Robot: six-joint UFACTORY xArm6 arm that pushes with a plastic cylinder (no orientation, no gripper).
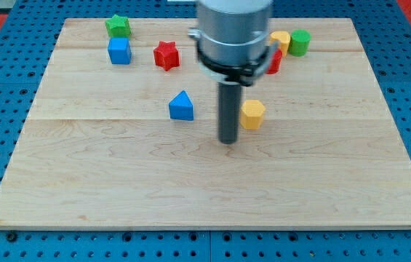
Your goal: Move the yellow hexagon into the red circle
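The yellow hexagon (252,114) lies on the wooden board (118,182) just right of centre. My tip (228,140) touches the board just left of and slightly below the hexagon, almost against it. The red circle (274,61) sits above the hexagon toward the view's top, mostly hidden behind the arm's grey body; only its right edge shows.
A blue triangular block (181,106) lies left of my tip. A red star (166,55), a blue cube (119,51) and a green star (118,27) sit at the top left. A yellow block (281,39) and a green cylinder (299,42) sit at the top right.
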